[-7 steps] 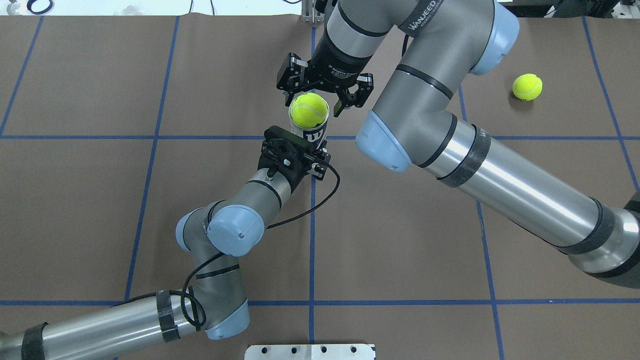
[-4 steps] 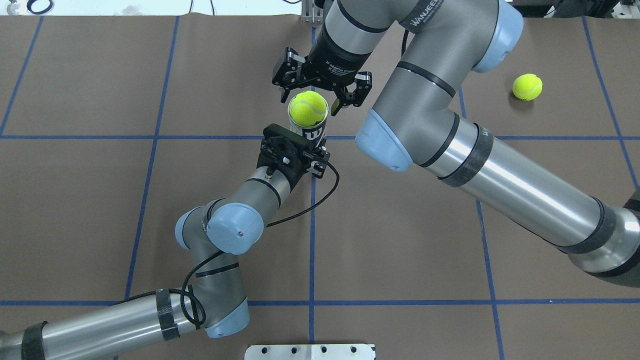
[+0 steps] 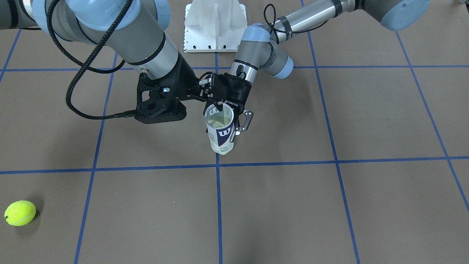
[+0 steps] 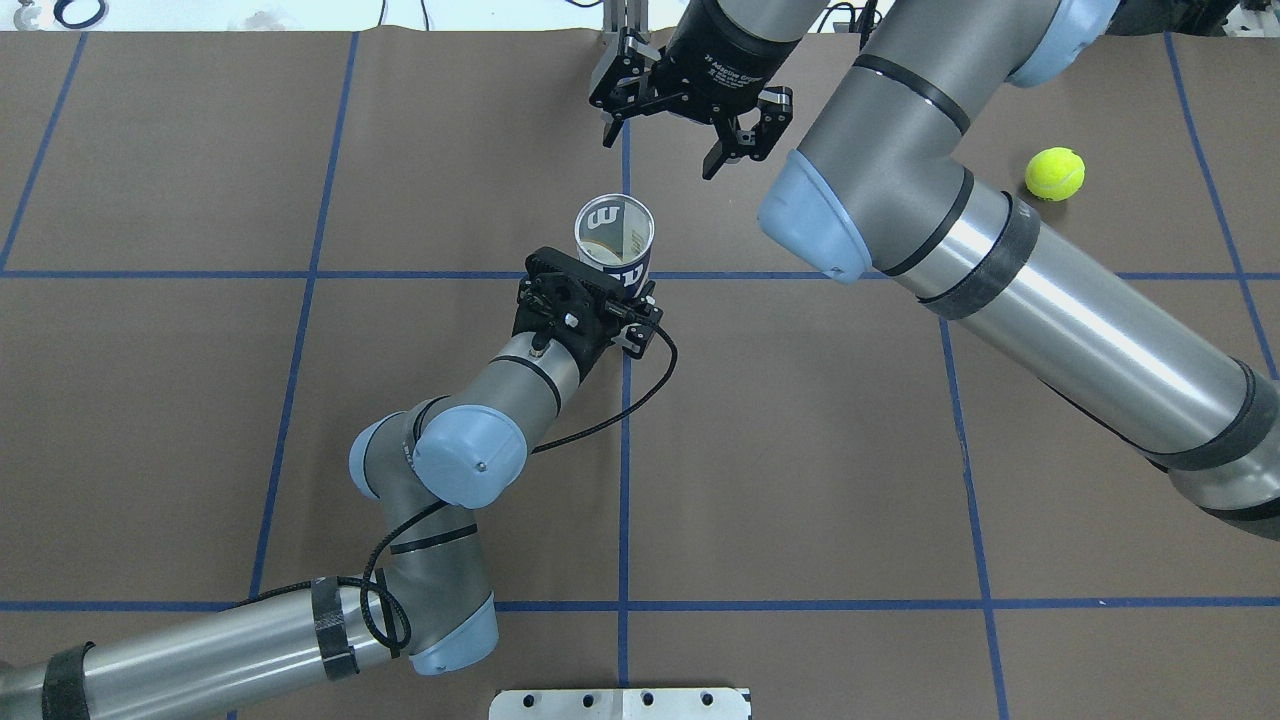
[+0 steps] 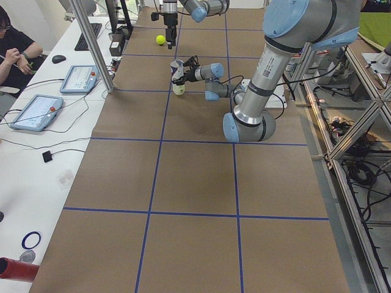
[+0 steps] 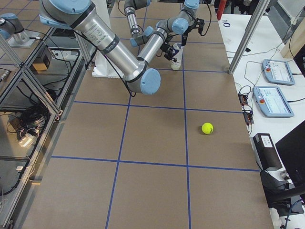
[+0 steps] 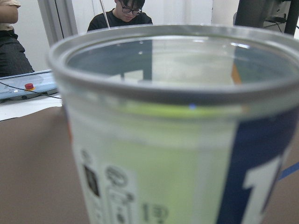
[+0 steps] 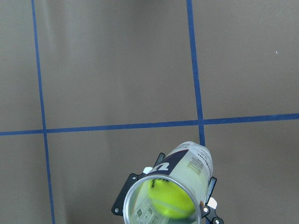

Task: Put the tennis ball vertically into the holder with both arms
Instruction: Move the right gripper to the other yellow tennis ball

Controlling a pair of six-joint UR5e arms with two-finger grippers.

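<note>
The holder (image 4: 613,230) stands upright near the table's middle, and also shows in the front view (image 3: 220,130). My left gripper (image 4: 606,278) is shut on its body from the near side, its fingers (image 3: 244,121) at the tube's side. A tennis ball (image 8: 170,198) lies down inside the holder, seen through the mouth in the right wrist view. The holder's rim (image 7: 168,79) fills the left wrist view. My right gripper (image 4: 660,155) is open and empty, beyond and above the holder.
A second tennis ball (image 4: 1054,173) lies on the brown mat at the far right, also in the front view (image 3: 20,213). The white base plate (image 4: 620,702) is at the near edge. Operators and tablets (image 5: 36,113) sit along the far side.
The ball that sat at the holder's mouth has dropped down inside the tube. My open right gripper has pulled away from the mouth, farther off and to the right. The left arm has not moved.
</note>
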